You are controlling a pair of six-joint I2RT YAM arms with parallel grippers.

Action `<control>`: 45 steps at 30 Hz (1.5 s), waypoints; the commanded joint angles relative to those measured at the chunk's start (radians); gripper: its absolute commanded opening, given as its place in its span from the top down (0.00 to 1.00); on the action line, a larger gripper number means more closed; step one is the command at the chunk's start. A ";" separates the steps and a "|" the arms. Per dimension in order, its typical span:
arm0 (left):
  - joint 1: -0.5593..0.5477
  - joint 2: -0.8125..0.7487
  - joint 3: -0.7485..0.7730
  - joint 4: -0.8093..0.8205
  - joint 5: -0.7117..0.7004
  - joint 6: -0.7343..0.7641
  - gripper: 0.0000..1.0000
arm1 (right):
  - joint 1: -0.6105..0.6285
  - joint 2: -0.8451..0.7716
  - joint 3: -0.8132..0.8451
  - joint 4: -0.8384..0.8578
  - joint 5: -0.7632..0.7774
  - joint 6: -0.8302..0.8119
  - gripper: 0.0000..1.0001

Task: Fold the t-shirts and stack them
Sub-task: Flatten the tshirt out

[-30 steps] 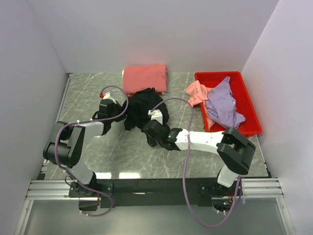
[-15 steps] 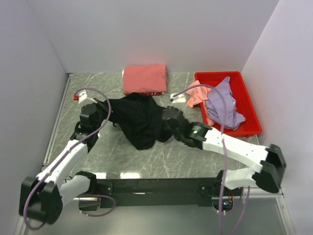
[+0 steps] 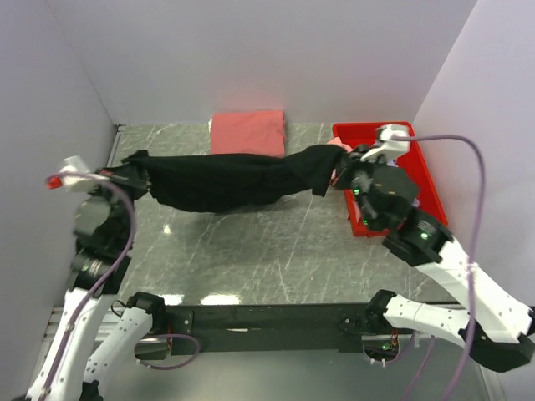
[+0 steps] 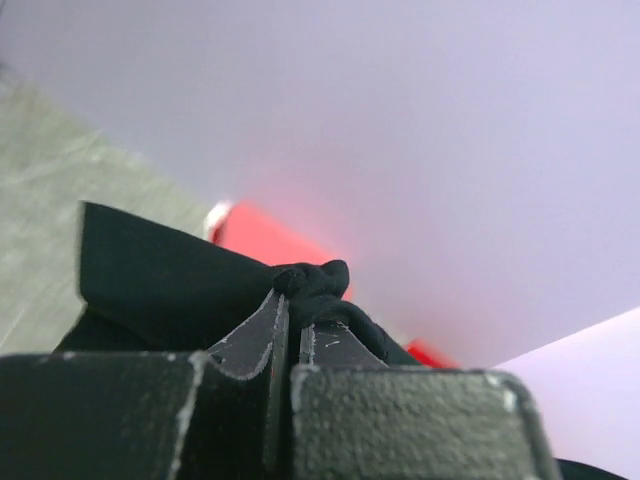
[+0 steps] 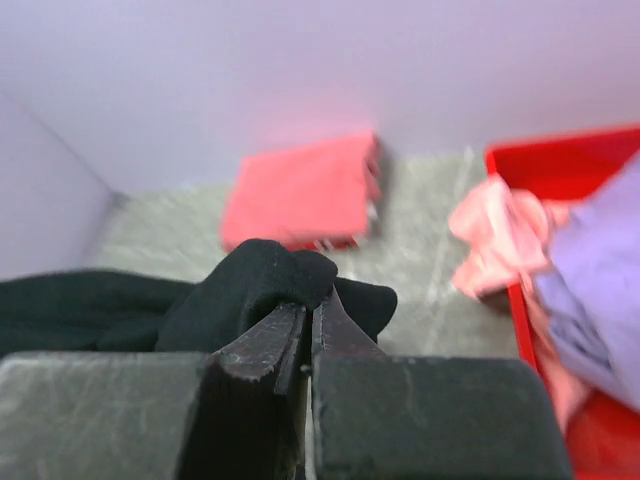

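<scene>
Because a shirt must be spread out before it can be folded, the black t-shirt (image 3: 221, 180) hangs stretched like a band above the desk (image 3: 251, 246) in the overhead view, the left fingers (image 3: 125, 174) pinching one end at the left and the right fingers (image 3: 347, 160) pinching the other near the red bin (image 3: 430, 180). The arms stand wide apart to pull the cloth taut, its middle sagging a little. Behind it the coral-red t-shirt (image 3: 247, 132) lies folded at the far edge of the desk, probably the base of the stack. From the left wrist, the left fingers (image 4: 245, 345) are clenched on a bunched knot of the black t-shirt (image 4: 160, 280), with almost no gap between them, so the grip looks firm enough to bear the pull. From the right wrist, the right fingers (image 5: 255, 350) are likewise closed tight on a wad of the black cloth (image 5: 270, 280), while the pink t-shirt (image 5: 495, 245) spills over the bin's rim and the lavender t-shirt (image 5: 600, 270) lies inside it, both apparently waiting their turn.
</scene>
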 commanded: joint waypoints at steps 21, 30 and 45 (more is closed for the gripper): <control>-0.002 0.190 -0.030 -0.199 0.026 -0.105 0.99 | -0.378 0.135 -0.014 -0.093 -0.527 0.051 1.00; 0.014 0.671 0.033 -0.156 0.011 -0.094 0.29 | -0.504 0.637 0.200 -0.159 -0.508 0.062 0.90; 0.330 0.552 -0.186 -0.091 0.219 -0.128 0.00 | -0.497 0.446 -0.011 -0.110 -0.557 0.049 0.13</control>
